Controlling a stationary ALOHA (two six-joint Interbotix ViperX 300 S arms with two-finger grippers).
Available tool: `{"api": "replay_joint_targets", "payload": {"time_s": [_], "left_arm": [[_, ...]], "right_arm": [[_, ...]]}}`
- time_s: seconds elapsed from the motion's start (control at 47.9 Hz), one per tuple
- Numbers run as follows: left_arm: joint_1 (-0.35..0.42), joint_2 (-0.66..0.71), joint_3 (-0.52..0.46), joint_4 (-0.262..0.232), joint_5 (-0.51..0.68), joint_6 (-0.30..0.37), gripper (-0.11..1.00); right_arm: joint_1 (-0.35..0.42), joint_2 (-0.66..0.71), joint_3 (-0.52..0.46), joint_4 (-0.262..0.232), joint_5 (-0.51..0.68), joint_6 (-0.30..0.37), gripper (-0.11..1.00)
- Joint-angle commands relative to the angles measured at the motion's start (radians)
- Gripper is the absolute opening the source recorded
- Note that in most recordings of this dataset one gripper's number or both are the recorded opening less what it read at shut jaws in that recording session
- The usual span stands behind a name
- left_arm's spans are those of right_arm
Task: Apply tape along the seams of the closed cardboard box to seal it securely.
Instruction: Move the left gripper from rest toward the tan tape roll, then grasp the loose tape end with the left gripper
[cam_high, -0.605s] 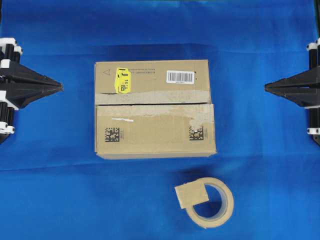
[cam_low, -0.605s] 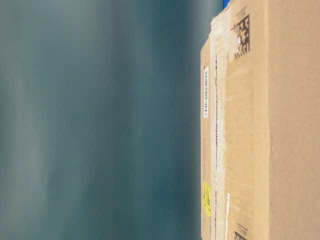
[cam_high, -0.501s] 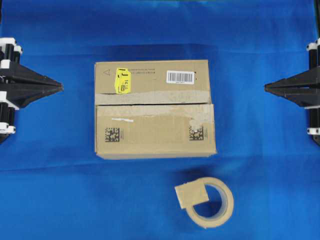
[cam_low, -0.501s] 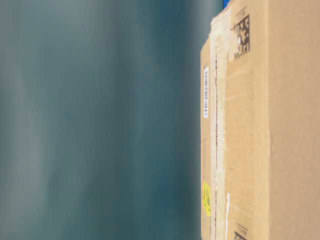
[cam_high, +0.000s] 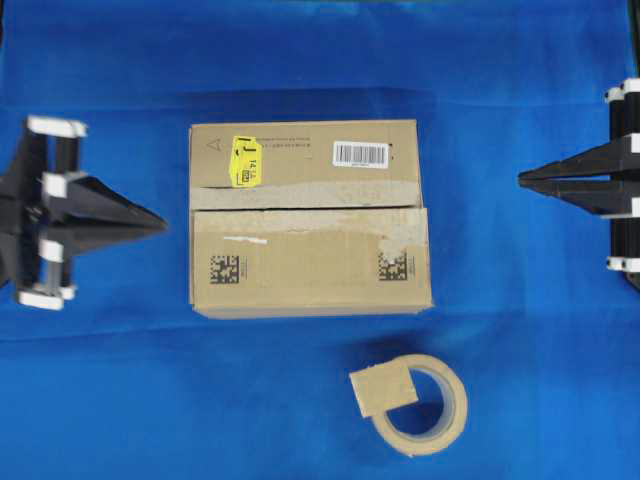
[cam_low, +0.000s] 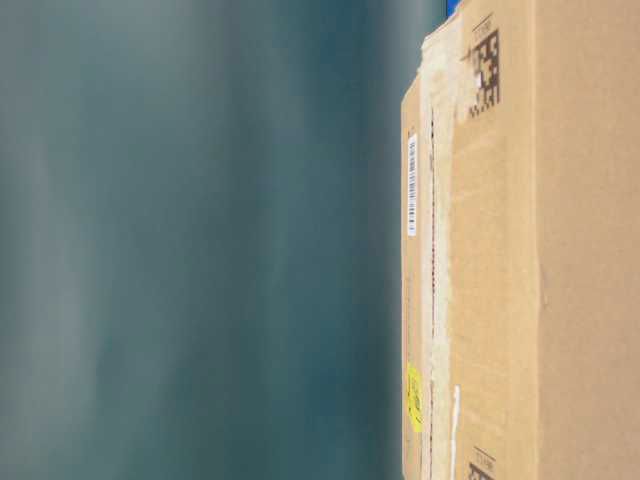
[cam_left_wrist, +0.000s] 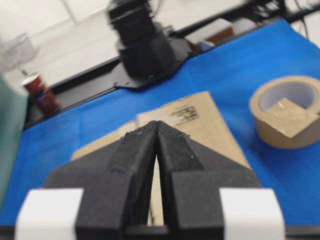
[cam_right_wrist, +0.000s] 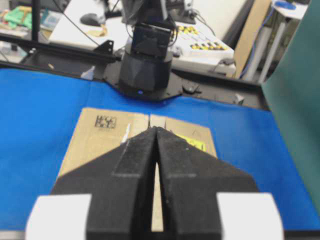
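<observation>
The cardboard box (cam_high: 310, 265) lies flat on the blue cloth, its yellow sticker (cam_high: 245, 160) at the far left. The seam (cam_high: 300, 209) runs as a thin dark slit across the box top between pale torn strips. A squarish tan piece of tape (cam_high: 383, 389) rests on the beige roll (cam_high: 452, 415) in front of the box. My left gripper (cam_high: 163, 222) is shut and empty, just left of the box. Well right of the box, my right gripper (cam_high: 521, 180) is also shut and empty. The box (cam_left_wrist: 212, 125), roll (cam_left_wrist: 262, 127) and tape (cam_left_wrist: 287, 117) show past the left gripper (cam_left_wrist: 157, 122). The right gripper (cam_right_wrist: 156, 128) points at the box (cam_right_wrist: 95, 145).
Blue cloth (cam_high: 120, 400) covers the table around the box. The opposite arm's black base (cam_left_wrist: 145, 50) stands beyond the box, as does the other base (cam_right_wrist: 147, 70). A green panel (cam_right_wrist: 295, 100) rises at the right. The table-level view shows the box (cam_low: 590, 250) close up, turned sideways.
My left gripper has moved right toward the box's left side and slightly nearer the front. The right gripper has shifted a little left. Box, roll and tape piece have not moved.
</observation>
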Motion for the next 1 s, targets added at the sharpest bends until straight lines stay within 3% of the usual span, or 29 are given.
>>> {"api": "replay_joint_targets", "payload": {"time_s": [0.0,0.125,0.188,0.334,0.459,0.584,0.772,0.981], "left_arm": [[-0.025,0.058,-0.048,0.002,-0.035,0.048,0.01],[-0.083,0.166,-0.092,0.003,-0.04,0.224,0.01],[-0.114,0.215,-0.118,0.003,-0.04,0.318,0.08],[-0.163,0.328,-0.184,-0.002,-0.038,0.545,0.45],[-0.161,0.402,-0.222,-0.003,-0.006,0.689,0.8],[-0.164,0.476,-0.284,-0.008,0.057,0.781,0.74],[-0.176,0.65,-0.394,-0.006,0.051,0.854,0.72],[-0.179,0.813,-0.505,-0.006,0.052,0.87,0.72]], "right_arm": [[0.0,0.002,-0.038,-0.011,-0.005,0.0,0.0],[0.0,0.002,-0.058,-0.031,-0.002,0.0,0.0],[0.0,0.002,-0.066,-0.034,0.002,0.0,0.0],[0.0,0.003,-0.074,-0.035,0.008,0.002,0.0],[0.0,0.003,-0.074,-0.035,0.008,0.0,0.0],[0.0,0.003,-0.074,-0.035,0.008,0.0,0.0],[0.0,-0.003,-0.075,-0.037,0.026,0.0,0.0],[0.0,-0.014,-0.077,-0.041,0.06,0.0,0.0]]}}
